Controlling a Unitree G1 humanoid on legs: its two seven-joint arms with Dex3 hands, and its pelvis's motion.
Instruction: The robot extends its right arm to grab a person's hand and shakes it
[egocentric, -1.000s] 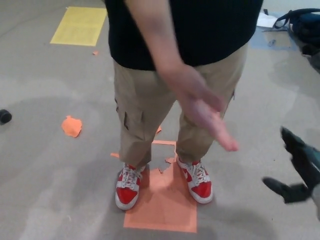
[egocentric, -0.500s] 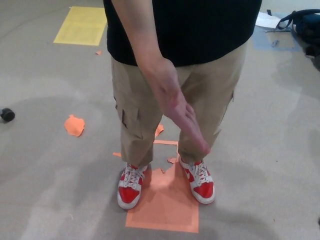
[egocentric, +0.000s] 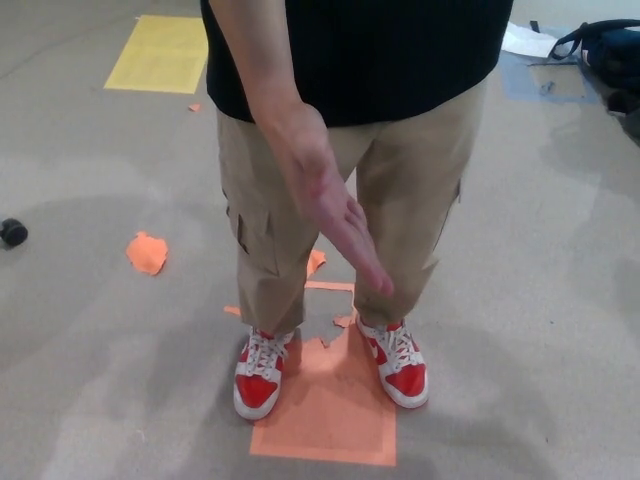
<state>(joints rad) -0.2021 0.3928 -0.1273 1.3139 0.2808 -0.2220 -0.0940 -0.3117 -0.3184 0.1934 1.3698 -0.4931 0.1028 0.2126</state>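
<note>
robot hands: neither in view, so grip unknown | person's hand (egocentric: 335, 215): offered, fingers straight, angled down, empty | behind it: khaki trousers (egocentric: 290, 210); below: red shoes (egocentric: 258, 372) on orange floor patch (egocentric: 325, 405) | risk: a blind reach may miss or jab the fingers

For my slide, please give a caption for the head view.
A person's hand hangs open above the orange floor patch; no robot hand in view.

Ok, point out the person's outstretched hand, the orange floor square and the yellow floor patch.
person's hand (egocentric: 335, 215), head view, on the palm.
orange floor square (egocentric: 325, 415), head view, on its bare middle below the shoes.
yellow floor patch (egocentric: 160, 50), head view, on its centre.
</note>
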